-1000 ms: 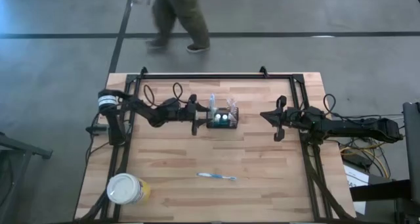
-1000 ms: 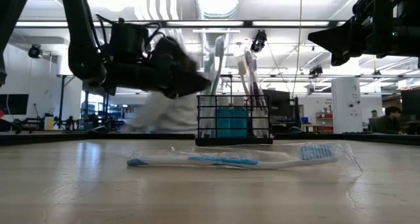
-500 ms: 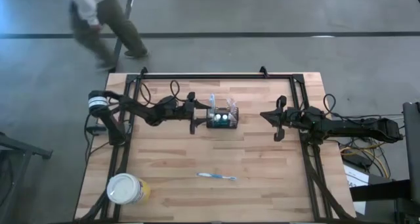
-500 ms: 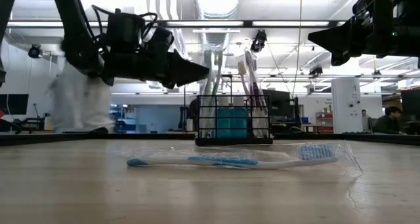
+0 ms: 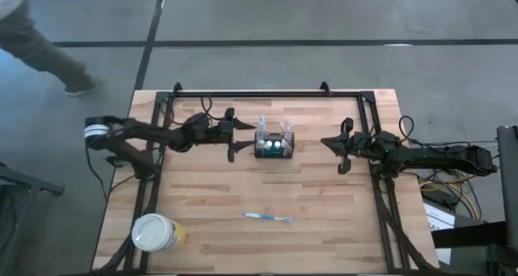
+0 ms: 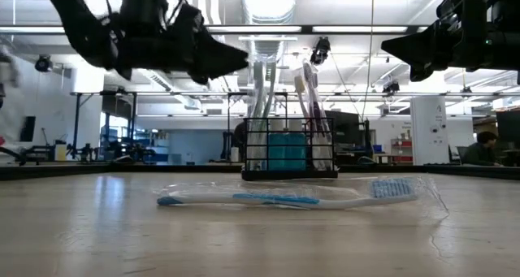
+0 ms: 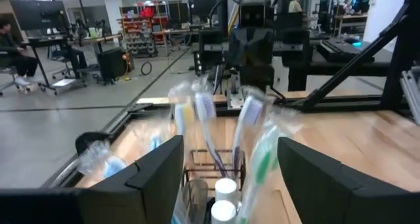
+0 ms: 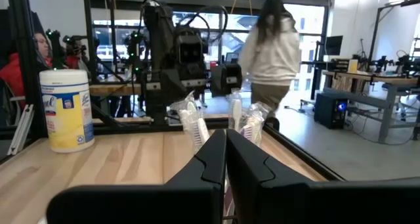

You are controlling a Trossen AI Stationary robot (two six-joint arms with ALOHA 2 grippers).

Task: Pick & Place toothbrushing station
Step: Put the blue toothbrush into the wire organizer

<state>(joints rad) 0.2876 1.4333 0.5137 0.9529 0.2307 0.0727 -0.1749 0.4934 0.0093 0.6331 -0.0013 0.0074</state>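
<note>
A black toothbrush caddy (image 5: pixel 274 146) packed with wrapped brushes stands on the wooden table (image 5: pixel 324 203) toward the middle of its far edge. The left pincer (image 5: pixel 233 137), fingers spread apart and gripping nothing, hangs above the table just beside the caddy. The right pincer (image 5: pixel 340 153), fingers pressed together, hovers near the right edge. A loose wrapped toothbrush (image 5: pixel 267 217) lies toward the near edge; a yellow tub (image 5: pixel 154 232) sits at the near left corner.

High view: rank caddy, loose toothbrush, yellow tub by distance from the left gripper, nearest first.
From the left gripper, jaws open:
1. Small black slotted caddy holding toothbrushes, right beside it, mid-table.
2. Loose blue-and-white toothbrush, lying toward the near edge.
3. Round white-lidded yellow tub, near-left corner.
</note>
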